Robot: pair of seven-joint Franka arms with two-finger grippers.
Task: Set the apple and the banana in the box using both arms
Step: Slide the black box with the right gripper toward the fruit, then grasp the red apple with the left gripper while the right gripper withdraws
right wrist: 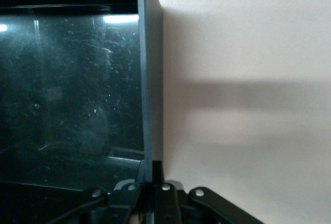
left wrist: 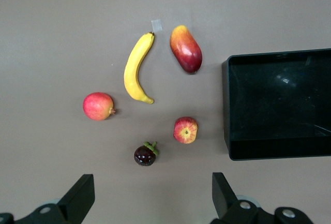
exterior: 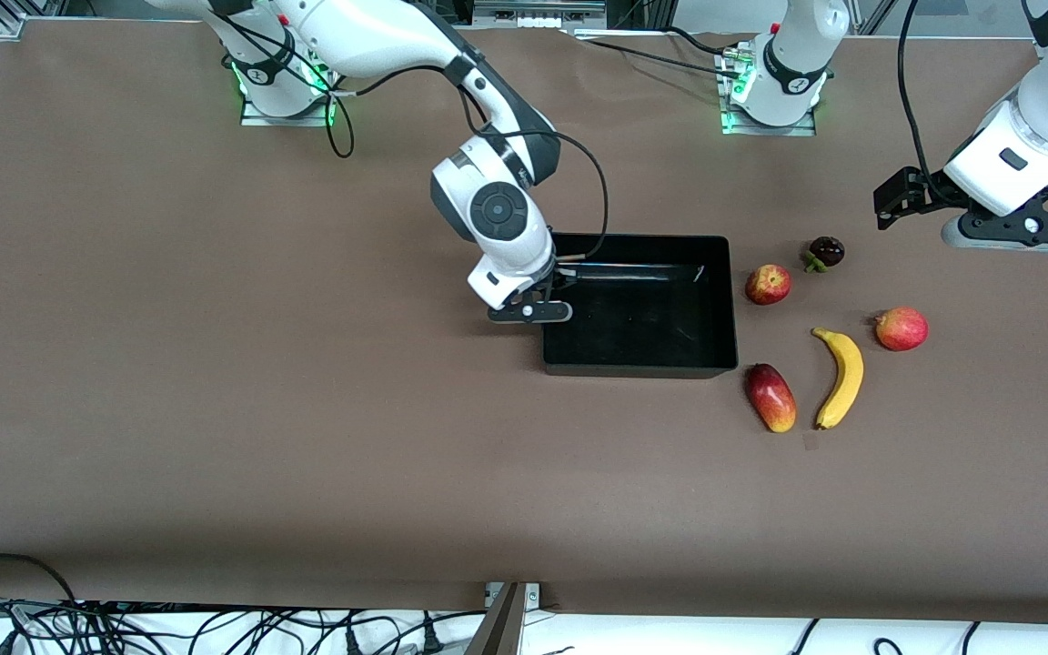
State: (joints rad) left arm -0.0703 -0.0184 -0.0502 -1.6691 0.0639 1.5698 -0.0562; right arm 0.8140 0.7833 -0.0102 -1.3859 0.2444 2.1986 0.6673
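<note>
- We see the apple [exterior: 768, 284] lying on the table [exterior: 215, 364], just beside the box [exterior: 640, 362] at the wall toward the left arm's end.
- From the apple, the banana [exterior: 840, 378] sits at about 4 o'clock in the front view, nearer the front camera, flat on the table, its dark tip pointing away from the apple.
- The box is bare inside; from the apple its middle is at about 8 o'clock.
- We make out the right tool [exterior: 553, 289] down at the box's wall toward the right arm's end, its fingers clamped together on that wall, as the right wrist view shows with the wall [right wrist: 150, 105] running straight into the pinch.
- The left tool [exterior: 892, 196] hangs in the air over the table at about 2 o'clock from the apple, its fingers [left wrist: 80, 195] spread wide apart and holding nothing.
- A dark purple fruit [exterior: 825, 251] lies at 2 o'clock from the apple, close by.
- A red round fruit [exterior: 901, 328] with a small nub rests at 4 o'clock from the apple, past the banana's near end.
- An oblong red-yellow fruit [exterior: 770, 397] lies at 6 o'clock from the apple, beside the banana.
</note>
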